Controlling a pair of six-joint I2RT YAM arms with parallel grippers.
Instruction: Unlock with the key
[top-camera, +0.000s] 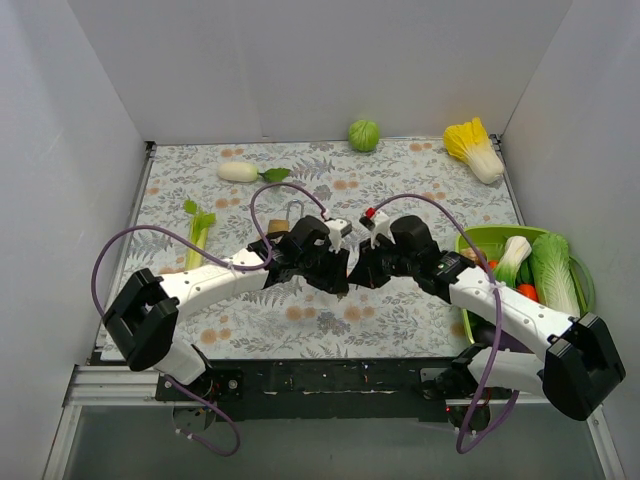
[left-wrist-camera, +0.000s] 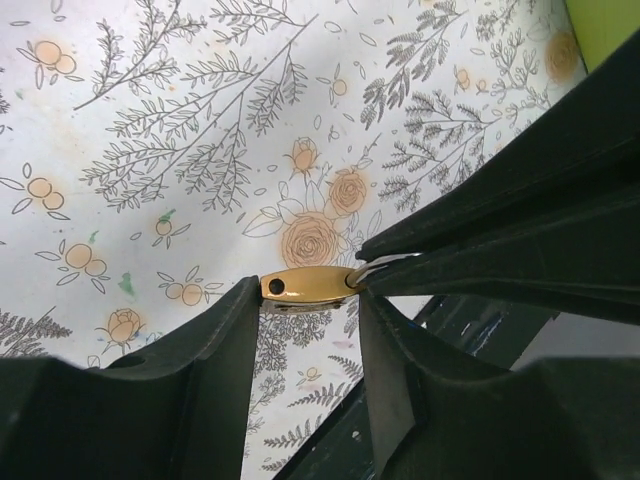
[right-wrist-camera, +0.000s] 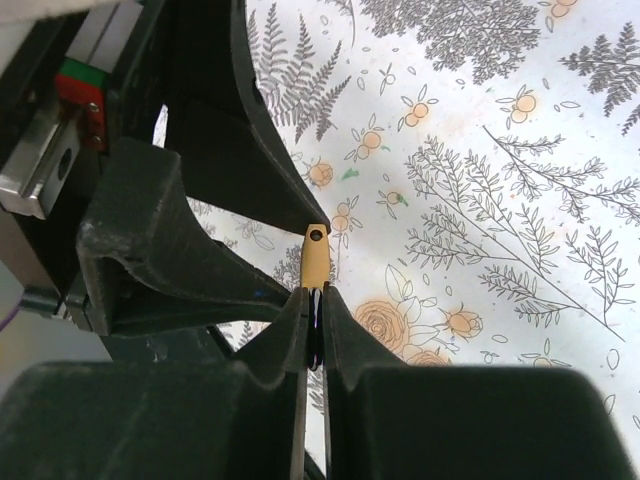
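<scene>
The padlock (top-camera: 286, 220) lies on the flowered cloth behind my left arm, its shackle pointing away and its brass body partly hidden. The end of a second padlock shows as a flat brass oval with a small hole at one end. My right gripper (right-wrist-camera: 314, 296) is shut on its shackle, so the oval part sticks out past the fingertips. My left gripper (left-wrist-camera: 305, 300) spans that oval lengthwise, one fingertip at each end. Both grippers meet above mid-table: the left gripper (top-camera: 338, 268) and the right gripper (top-camera: 360, 270).
A green basket (top-camera: 482, 240) of vegetables stands at the right edge. A green cabbage (top-camera: 364, 134) and a napa cabbage (top-camera: 476, 148) lie at the back. A white radish (top-camera: 240, 171) and a celery stalk (top-camera: 200, 232) lie on the left. White walls enclose the table.
</scene>
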